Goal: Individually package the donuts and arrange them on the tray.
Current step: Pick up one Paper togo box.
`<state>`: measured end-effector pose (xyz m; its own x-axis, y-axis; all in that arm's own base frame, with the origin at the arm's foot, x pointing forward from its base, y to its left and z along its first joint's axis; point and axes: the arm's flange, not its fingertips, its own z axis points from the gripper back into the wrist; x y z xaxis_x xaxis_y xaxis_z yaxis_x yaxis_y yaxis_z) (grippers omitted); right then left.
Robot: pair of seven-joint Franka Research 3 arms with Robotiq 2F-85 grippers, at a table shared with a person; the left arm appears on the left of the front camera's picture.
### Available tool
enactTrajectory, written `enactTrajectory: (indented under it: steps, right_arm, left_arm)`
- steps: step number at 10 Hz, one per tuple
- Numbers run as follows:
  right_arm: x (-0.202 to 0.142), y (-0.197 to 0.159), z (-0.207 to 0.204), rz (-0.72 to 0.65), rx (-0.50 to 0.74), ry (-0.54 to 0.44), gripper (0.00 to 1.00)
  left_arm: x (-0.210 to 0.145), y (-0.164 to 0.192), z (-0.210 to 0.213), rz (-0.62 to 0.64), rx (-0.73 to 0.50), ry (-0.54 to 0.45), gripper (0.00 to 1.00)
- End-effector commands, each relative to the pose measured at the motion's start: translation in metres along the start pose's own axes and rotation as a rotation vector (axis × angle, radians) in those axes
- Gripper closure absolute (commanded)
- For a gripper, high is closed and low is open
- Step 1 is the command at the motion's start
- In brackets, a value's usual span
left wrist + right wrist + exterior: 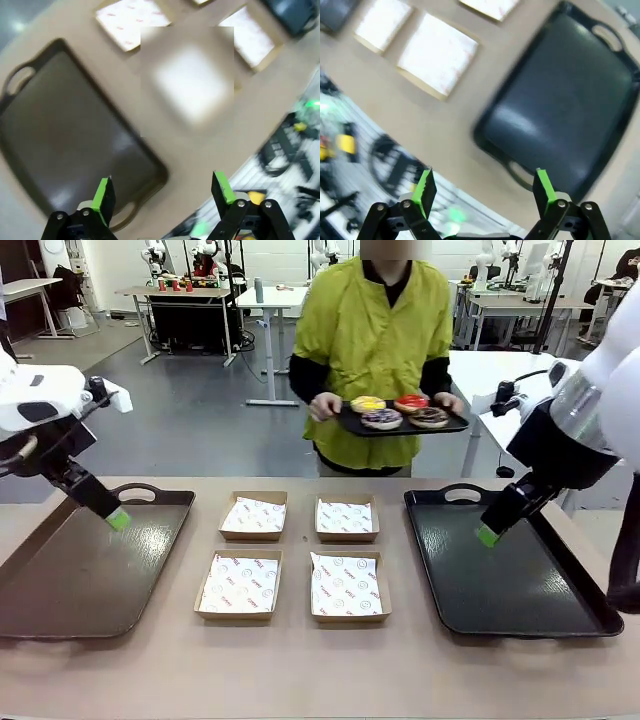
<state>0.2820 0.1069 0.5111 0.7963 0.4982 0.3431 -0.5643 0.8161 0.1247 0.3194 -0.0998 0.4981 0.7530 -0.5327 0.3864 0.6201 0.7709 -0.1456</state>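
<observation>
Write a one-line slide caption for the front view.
Person holds four donuts on a small tray; four lined boxes sit between two large trays, left gripper and right gripper open.

My pincer (484,195) hangs above the beige counter (445,125), its two green-padded fingers (425,190) spread wide apart at the bottom of the frame. A glossy black tray (560,100) with a handle at each end lies on the counter to the upper right. Three shallow cardboard boxes (437,62) lined with white paper sit along the top left, apart from it. Past the counter's edge, lower left, blurred dark cables (395,165) and something yellow (345,144) show.
</observation>
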Motion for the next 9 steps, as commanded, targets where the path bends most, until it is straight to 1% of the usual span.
enactTrajectory:
  steps: [1, 2, 3, 4, 5, 7, 8, 9]
  right_arm:
    - [-0.024, -0.029, 0.006, -0.191, 0.411, -0.206, 0.0]
    - [-0.04, -0.049, 0.013, -0.31, 0.586, -0.322, 0.0]
    - [-0.063, -0.072, 0.019, -0.409, 0.728, -0.424, 0.0]
    - [-0.087, -0.088, 0.023, -0.463, 0.807, -0.507, 0.0]
    - [-0.114, -0.101, 0.023, -0.507, 0.856, -0.565, 0.0]
    - [-0.167, -0.121, 0.016, -0.581, 0.913, -0.609, 0.0]
    - [-0.185, -0.129, 0.01, -0.606, 0.929, -0.593, 0.0]
    - [-0.198, -0.14, 0.002, -0.631, 0.922, -0.561, 0.0]
  left_arm:
    - [-0.002, 0.024, 0.015, 0.306, -0.538, -0.178, 0.0]
    - [-0.008, 0.038, 0.022, 0.408, -0.724, -0.249, 0.0]
    - [-0.02, 0.053, 0.025, 0.491, -0.848, -0.309, 0.0]
    - [-0.036, 0.067, 0.026, 0.555, -0.869, -0.367, 0.0]
    - [-0.056, 0.081, 0.027, 0.604, -0.924, -0.41, 0.0]
    - [-0.105, 0.112, 0.022, 0.728, -1.036, -0.464, 0.0]
    - [-0.123, 0.12, 0.021, 0.757, -1.059, -0.447, 0.0]
    - [-0.139, 0.127, 0.02, 0.78, -1.048, -0.429, 0.0]
